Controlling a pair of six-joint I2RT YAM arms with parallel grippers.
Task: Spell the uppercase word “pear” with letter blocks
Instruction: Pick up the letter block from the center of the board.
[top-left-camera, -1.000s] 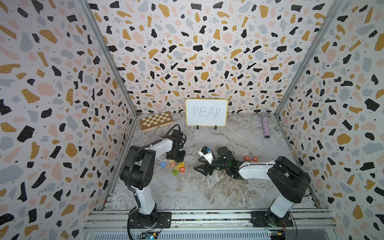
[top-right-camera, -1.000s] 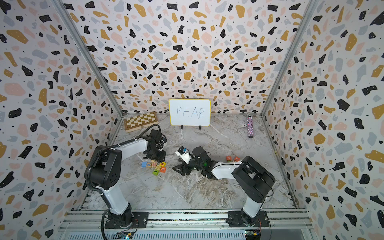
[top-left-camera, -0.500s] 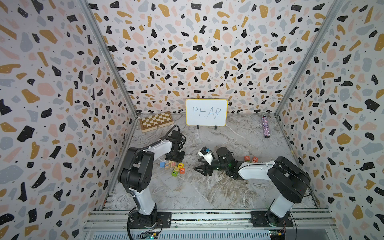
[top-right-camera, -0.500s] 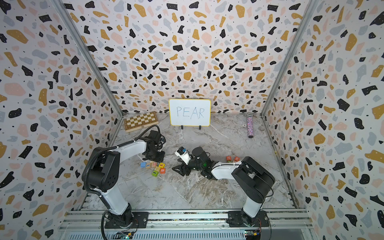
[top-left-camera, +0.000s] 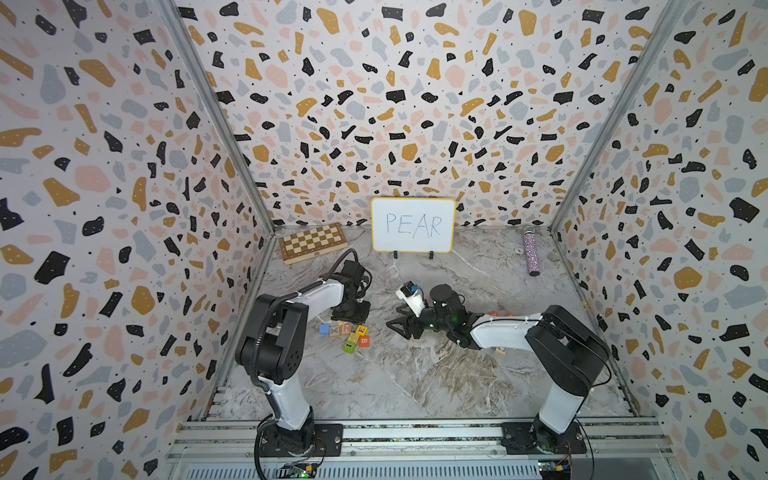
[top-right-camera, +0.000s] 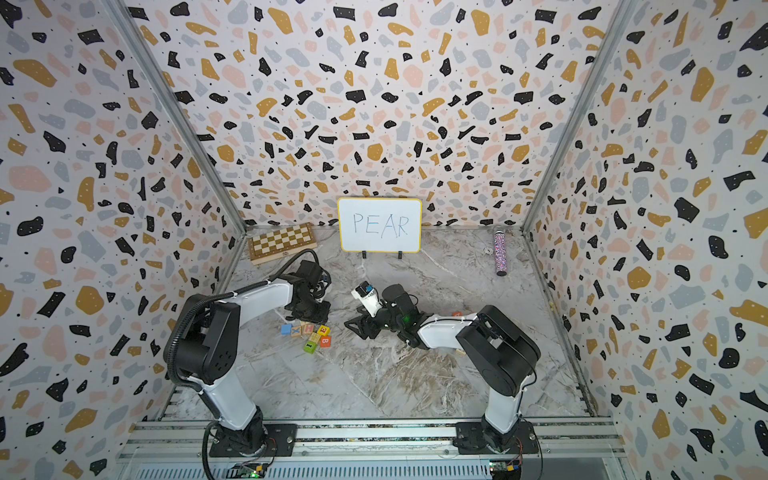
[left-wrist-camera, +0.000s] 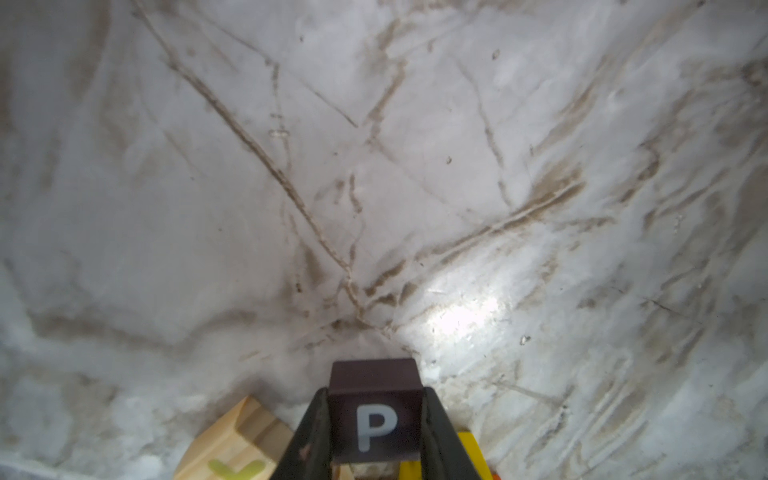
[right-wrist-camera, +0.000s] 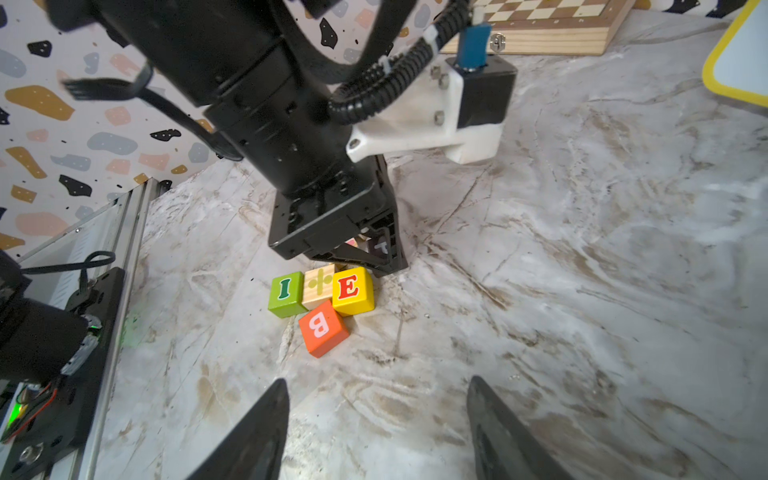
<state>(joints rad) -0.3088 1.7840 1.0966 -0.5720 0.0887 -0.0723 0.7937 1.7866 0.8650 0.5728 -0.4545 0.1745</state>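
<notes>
Left hand (left-wrist-camera: 375, 397) tight around black P block (left-wrist-camera: 376, 424).

1. The table (top-left-camera: 415, 374) is marble-patterned and smooth, with a soft sheen under the light.
2. The black P block (left-wrist-camera: 376, 419) has smooth, dull satin paint.
3. The yellow E block (right-wrist-camera: 352, 291), green block (right-wrist-camera: 286, 293) and orange B block (right-wrist-camera: 323, 328) wear glossy paint. The plain block (right-wrist-camera: 319, 286) is bare, grained wood.
4. The chessboard (top-left-camera: 312, 242), far left, is varnished wood.
5. The whiteboard (top-left-camera: 412, 224) is glossy.
6. The near rail (top-left-camera: 415, 432) is brushed metal.
7. The tube (top-left-camera: 530, 253), far right, glitters.
</notes>
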